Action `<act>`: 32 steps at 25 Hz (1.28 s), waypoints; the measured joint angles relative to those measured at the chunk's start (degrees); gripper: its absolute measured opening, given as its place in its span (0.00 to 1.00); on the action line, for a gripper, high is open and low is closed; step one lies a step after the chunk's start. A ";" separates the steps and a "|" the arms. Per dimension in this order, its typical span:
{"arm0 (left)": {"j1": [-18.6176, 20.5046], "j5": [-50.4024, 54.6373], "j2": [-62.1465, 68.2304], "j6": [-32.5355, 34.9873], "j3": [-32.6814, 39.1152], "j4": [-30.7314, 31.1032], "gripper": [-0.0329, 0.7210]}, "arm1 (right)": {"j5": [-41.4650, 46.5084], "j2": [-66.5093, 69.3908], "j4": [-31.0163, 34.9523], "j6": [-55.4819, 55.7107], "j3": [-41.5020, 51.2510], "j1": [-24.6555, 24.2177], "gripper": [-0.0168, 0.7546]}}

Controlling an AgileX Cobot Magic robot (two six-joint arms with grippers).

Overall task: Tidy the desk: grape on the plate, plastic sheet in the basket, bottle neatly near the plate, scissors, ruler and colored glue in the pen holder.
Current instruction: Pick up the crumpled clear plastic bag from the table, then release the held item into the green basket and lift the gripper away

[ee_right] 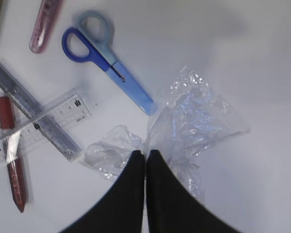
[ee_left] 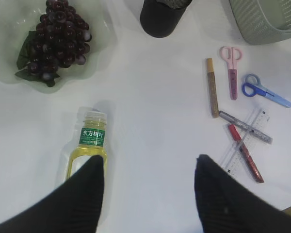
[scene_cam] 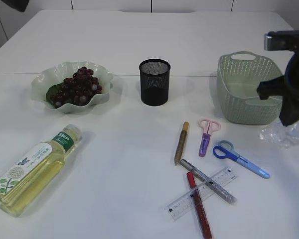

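Dark grapes [scene_cam: 75,87] lie on the pale green plate [scene_cam: 42,82] at the left. The bottle [scene_cam: 32,169] of yellow liquid lies on its side at the front left. My left gripper [ee_left: 149,159] hangs open above the table, its left finger [ee_left: 85,189] over the bottle [ee_left: 89,145]. My right gripper [ee_right: 145,152] is shut, pinching the crumpled clear plastic sheet [ee_right: 199,116] at the right edge, beside the basket [scene_cam: 246,89]. Pink scissors [scene_cam: 207,135], blue scissors [scene_cam: 239,158], a clear ruler [scene_cam: 202,200] and gold [scene_cam: 181,143], silver [scene_cam: 208,180] and red [scene_cam: 199,205] glue sticks lie in front of the black mesh pen holder [scene_cam: 154,82].
The right arm [scene_cam: 294,84] hangs over the basket's right side. The silver and red glue sticks cross the ruler. A table seam runs behind the plate and pen holder.
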 joint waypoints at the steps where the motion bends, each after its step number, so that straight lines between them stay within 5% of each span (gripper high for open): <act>1: 0.00 0.00 0.00 0.00 0.00 0.00 0.62 | 0.31 0.40 0.00 0.00 -1.47 0.00 0.04; 11: 0.00 0.00 0.00 0.00 0.00 0.00 0.62 | 5.48 11.63 -0.59 -0.15 -25.74 -0.52 0.04; 20: 0.00 0.00 0.00 0.00 0.00 0.12 0.62 | 6.89 26.60 0.31 -0.15 -48.51 -6.03 0.04; 32: 0.00 0.00 0.00 0.00 0.00 0.34 0.62 | 7.36 35.67 1.80 -0.15 -54.84 -8.01 0.04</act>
